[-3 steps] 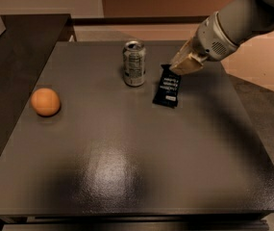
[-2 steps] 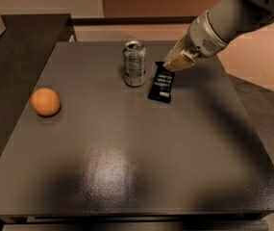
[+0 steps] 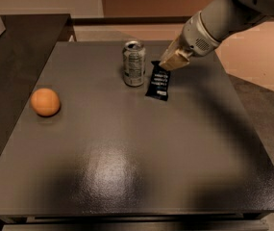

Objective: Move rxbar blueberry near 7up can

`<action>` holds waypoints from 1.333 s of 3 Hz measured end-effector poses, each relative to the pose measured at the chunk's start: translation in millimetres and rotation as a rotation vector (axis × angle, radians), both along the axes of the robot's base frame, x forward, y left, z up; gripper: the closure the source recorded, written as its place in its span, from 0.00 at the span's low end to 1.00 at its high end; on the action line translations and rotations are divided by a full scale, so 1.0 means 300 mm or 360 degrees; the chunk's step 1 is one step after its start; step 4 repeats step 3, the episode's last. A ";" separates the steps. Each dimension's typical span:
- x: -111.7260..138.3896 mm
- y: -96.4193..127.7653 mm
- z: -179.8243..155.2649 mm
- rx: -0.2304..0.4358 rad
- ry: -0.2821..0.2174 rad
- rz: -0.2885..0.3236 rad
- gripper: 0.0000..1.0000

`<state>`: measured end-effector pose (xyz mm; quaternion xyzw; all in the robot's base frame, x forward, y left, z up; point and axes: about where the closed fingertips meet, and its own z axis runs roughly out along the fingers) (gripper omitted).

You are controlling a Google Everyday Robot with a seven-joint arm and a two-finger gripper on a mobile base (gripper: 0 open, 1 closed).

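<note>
Position: the rxbar blueberry (image 3: 158,81) lies flat on the table (image 3: 127,172), just beside the 7up can (image 3: 134,64) on the can's right as the camera sees it. A narrow strip of table shows between them. The bar's long axis is tilted slightly, its far end leaning away from the can. The can stands upright.

Gripper: the gripper (image 3: 171,61) sits at the bar's far end, right of the can and at about the can's mid-height. It meets or overlaps the wrapper's crimped edge. Whether it is clamped on the wrapper or has let go cannot be told from this view.

Handling, by judgement: the bar looks light, thin and flexible. The film wrapper is probably slick and would slide on the tabletop sooner than tip. It is not fragile, though a hard pinch would crease it. The best hold appears to be across the narrow width near a crimped end. A careless sweep toward the can could topple it if it is empty.

Obscured: the bar's far end is covered by the gripper. The arm (image 3: 223,18) runs out of frame above and right of the can. The wrapper's lettering is unreadable. An orange (image 3: 45,102) sits well to the can's left and is not involved.
</note>
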<state>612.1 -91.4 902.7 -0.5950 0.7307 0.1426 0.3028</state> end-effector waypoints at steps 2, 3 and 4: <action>0.000 0.012 -0.008 0.0000 0.0007 0.0010 0.00; 0.000 0.012 -0.008 0.0000 0.0007 0.0010 0.00; 0.000 0.012 -0.008 0.0000 0.0007 0.0010 0.00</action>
